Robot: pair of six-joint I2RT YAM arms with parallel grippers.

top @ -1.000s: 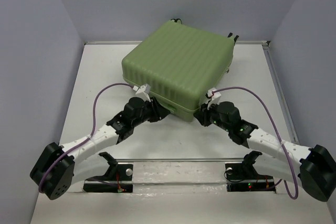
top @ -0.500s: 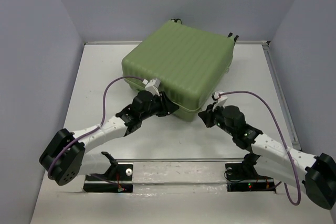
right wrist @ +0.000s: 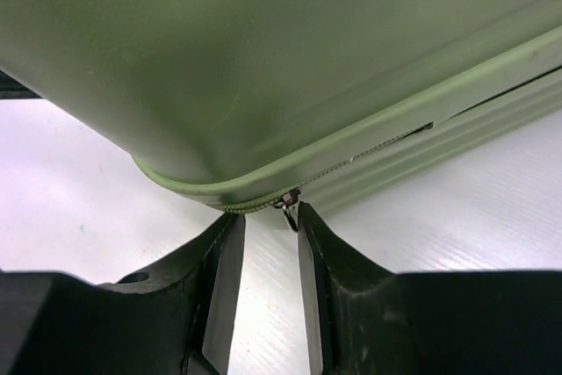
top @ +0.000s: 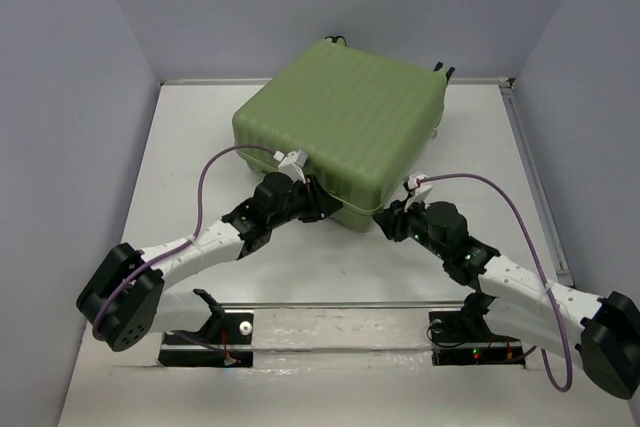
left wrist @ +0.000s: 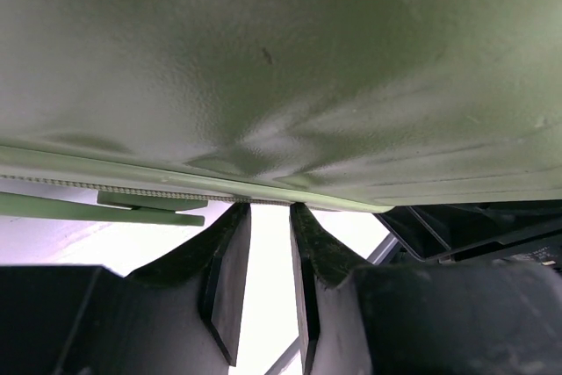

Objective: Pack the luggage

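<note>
Though wrist views crop luggage (top: 345, 122) | left gripper (left wrist: 270, 210) ajar, empty | right gripper (right wrist: 268, 214) likewise

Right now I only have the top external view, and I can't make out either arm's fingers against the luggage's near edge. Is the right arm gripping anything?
Observer: No. In the right wrist view the right arm's fingers are parted, with bare table showing through the gap.
Operator: What are they lined up on?
Observer: A small zipper pull hangs from the rounded corner of the luggage, just past the tips. It is not gripped.
Operator: And the left arm?
Observer: In the left wrist view the left arm's fingers are also parted and empty, with their tips right at the zipper seam.
</note>
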